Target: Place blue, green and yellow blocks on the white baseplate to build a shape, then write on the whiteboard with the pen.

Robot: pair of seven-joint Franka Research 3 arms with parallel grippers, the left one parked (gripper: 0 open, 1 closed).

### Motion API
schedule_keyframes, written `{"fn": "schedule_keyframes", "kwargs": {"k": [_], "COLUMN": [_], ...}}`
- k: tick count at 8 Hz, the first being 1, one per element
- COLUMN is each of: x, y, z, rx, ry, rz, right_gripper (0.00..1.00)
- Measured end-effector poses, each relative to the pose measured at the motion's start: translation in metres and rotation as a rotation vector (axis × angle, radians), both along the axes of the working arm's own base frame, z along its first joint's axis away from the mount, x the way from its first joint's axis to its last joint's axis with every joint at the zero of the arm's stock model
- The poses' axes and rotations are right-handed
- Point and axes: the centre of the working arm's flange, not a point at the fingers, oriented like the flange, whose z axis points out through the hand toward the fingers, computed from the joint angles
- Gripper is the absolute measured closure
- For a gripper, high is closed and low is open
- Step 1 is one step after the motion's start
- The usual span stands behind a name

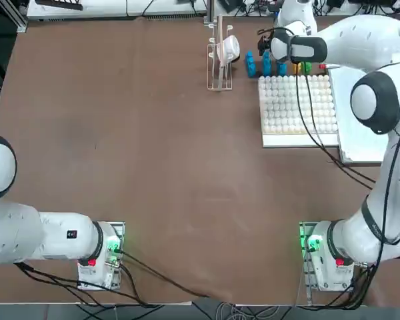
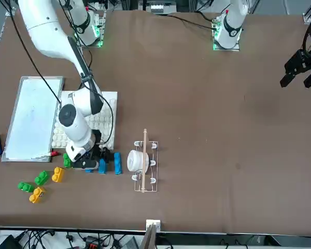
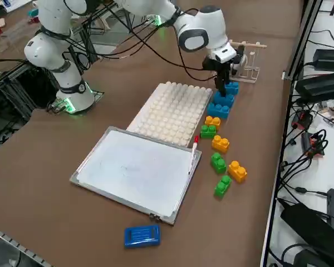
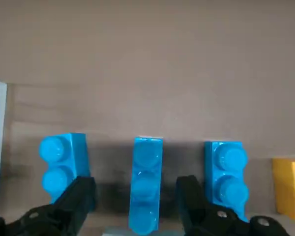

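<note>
Three blue blocks [image 4: 145,186] stand spaced apart, we judge, so the right gripper [image 4: 136,191], wide open and empty, can straddle one.

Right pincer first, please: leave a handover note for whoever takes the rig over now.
Right pincer: open, around the middle blue block, no grip seen.
Where: three blue blocks in a row just off the white baseplate; green blocks and yellow blocks on the table nearby; pen on the whiteboard.
Done: no block on the baseplate.
Left: place the blue, green and yellow blocks, then write with the pen.
</note>
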Motion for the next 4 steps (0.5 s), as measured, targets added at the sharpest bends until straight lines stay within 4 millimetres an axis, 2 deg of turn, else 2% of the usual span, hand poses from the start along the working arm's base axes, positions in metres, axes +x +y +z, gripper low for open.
{"fn": "schedule_keyframes", "kwargs": {"k": [4], "x": [0.005], "y": [0.001], "z": [-0.015], "rx": [0.009], "ry": [-0.034], "rz": [0.008], "right_gripper": [0.02]}}
